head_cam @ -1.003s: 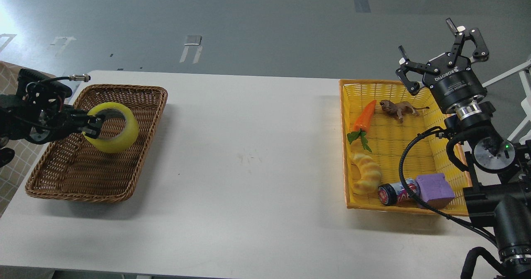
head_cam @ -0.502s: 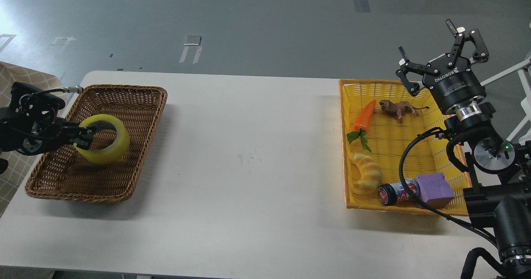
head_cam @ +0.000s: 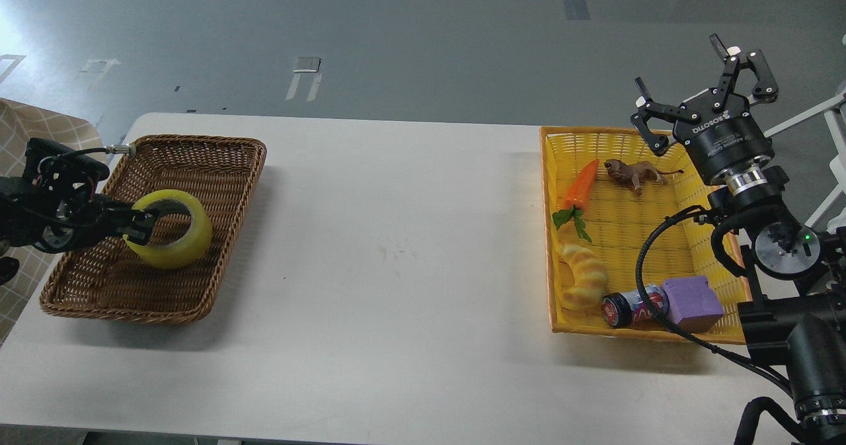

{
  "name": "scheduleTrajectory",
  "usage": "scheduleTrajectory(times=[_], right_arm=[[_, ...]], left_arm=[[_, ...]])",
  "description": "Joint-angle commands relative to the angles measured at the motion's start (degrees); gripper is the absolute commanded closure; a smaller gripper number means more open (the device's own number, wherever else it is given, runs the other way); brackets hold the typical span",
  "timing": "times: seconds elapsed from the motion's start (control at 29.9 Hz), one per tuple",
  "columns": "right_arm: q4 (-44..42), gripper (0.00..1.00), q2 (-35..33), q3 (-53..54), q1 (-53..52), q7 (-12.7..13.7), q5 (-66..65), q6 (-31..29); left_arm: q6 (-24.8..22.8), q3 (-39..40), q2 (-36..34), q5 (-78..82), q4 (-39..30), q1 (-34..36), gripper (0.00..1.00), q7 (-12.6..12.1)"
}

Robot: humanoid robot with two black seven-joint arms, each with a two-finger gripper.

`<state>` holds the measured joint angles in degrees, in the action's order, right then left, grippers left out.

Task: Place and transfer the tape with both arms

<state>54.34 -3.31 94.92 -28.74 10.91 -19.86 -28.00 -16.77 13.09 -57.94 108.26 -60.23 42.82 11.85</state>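
Observation:
The yellow tape roll (head_cam: 173,233) sits low inside the brown wicker basket (head_cam: 218,161) at the table's left. My left gripper (head_cam: 141,225) comes in from the left edge and is shut on the roll's left wall, one finger inside the core hole. My right gripper (head_cam: 697,78) is open and empty, raised above the far right corner of the yellow basket (head_cam: 554,167), far from the tape.
The yellow basket holds a toy carrot (head_cam: 579,186), a brown animal figure (head_cam: 634,172), a croissant toy (head_cam: 583,274), a can (head_cam: 631,306) and a purple block (head_cam: 692,301). The white table (head_cam: 396,233) lies between the baskets.
My left gripper has lowered the tape a little in the wicker basket and shifted it slightly toward the near side. The right arm has barely moved.

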Motion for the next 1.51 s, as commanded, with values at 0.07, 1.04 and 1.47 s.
scheduleTrajectory(times=[0.07, 1.04, 1.47], right_arm=[[0.1, 0.00, 0.1, 0.1, 0.0, 0.0, 0.1, 0.0], [0.8, 0.00, -0.5, 0.1, -0.9, 0.1, 0.0, 0.0], [0.4, 0.00, -3.8, -0.3, -5.0, 0.7, -0.7, 0.0]], left_arm=[[0.0, 0.0, 0.0, -0.1, 0.0, 0.1, 0.85, -0.1], [-4.2, 1.1, 7.0, -36.3, -0.5, 24.4, 0.16, -0.1], [3.7, 14.3, 25.7, -68.2, 2.7, 23.6, 0.03, 1.7]])
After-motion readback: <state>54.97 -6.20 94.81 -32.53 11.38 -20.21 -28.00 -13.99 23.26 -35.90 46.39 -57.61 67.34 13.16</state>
